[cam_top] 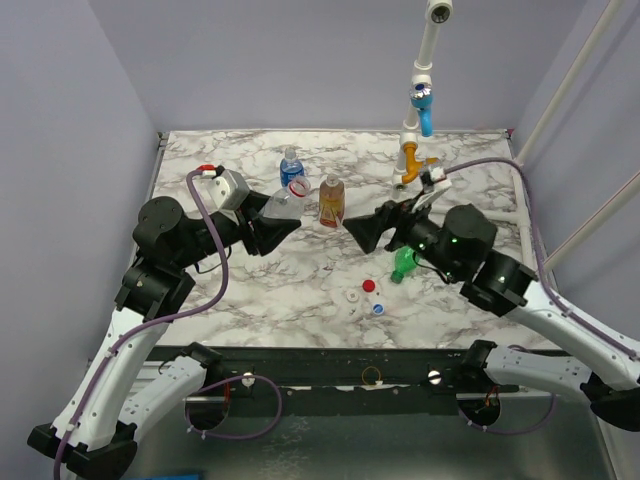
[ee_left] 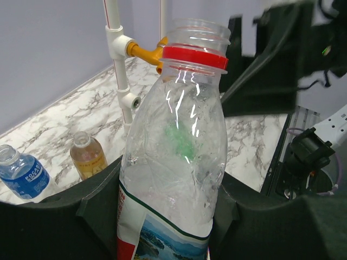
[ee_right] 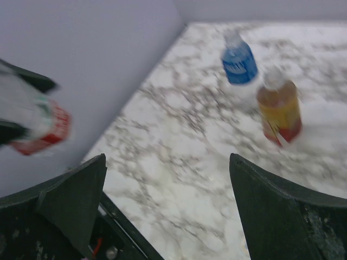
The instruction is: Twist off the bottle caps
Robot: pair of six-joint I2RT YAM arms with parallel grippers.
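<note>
Top external view: the left gripper point(cam_top: 278, 228) is pinched tight on the clear bottle point(cam_top: 284, 206) with the red and white label, and holds it tilted above the table point(cam_top: 250, 290). In the left wrist view the bottle's mouth is bare, with only a red ring point(ee_left: 194, 57) under it. The right gripper point(cam_top: 362, 232) is spread wide and holds nothing. It hangs near the bottle's mouth. Behind them the blue label bottle point(cam_top: 291, 166) and the amber bottle point(cam_top: 332, 201) stand upright. The green bottle point(cam_top: 403, 264) lies under the right arm. A red cap point(cam_top: 368, 285), a white cap point(cam_top: 353, 298) and a bluish-white cap point(cam_top: 378, 308) lie close together near the front.
</note>
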